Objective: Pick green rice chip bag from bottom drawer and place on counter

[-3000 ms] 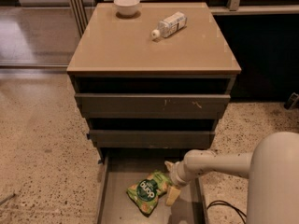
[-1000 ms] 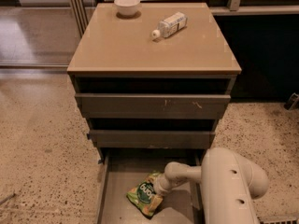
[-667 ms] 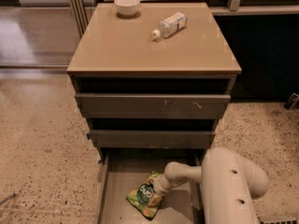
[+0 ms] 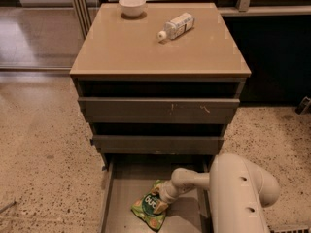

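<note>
The green rice chip bag lies flat in the open bottom drawer, near its middle. My gripper reaches down from the right on a white arm and sits right on the bag's upper right edge, touching it. The beige counter is the cabinet top above, well away from the gripper.
A white bowl stands at the counter's back left. A white bottle with a label lies on its side at the back middle. Two narrower upper drawers sit slightly open above. Speckled floor surrounds the cabinet; my arm's bulky white housing fills the lower right.
Over three seconds my gripper moved left and down onto the bag. In the last second the bag and gripper have barely shifted.
</note>
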Robot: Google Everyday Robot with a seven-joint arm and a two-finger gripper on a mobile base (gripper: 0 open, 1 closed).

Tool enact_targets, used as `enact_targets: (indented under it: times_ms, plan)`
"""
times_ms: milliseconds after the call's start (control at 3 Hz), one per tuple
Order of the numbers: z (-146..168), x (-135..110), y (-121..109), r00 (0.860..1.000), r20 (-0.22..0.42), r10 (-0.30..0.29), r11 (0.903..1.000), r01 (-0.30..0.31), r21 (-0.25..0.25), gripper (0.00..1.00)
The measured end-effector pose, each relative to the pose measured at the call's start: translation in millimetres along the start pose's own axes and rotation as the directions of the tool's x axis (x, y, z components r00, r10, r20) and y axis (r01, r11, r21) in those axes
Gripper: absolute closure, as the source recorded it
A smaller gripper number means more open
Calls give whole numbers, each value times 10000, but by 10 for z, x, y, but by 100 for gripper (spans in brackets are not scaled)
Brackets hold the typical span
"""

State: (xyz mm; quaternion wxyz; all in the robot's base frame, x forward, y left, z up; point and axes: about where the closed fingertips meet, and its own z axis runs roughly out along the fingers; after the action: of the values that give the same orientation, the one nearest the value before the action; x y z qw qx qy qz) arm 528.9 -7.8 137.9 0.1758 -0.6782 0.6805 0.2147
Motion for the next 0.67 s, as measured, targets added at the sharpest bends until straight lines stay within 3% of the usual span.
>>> enact_targets:
  times_ms: [333,667]
  plan:
    - [0,0,0,10000,0,0,10000,0,0,0]
    - [0,0,0,10000,0,-1,10000,1,-2,0]
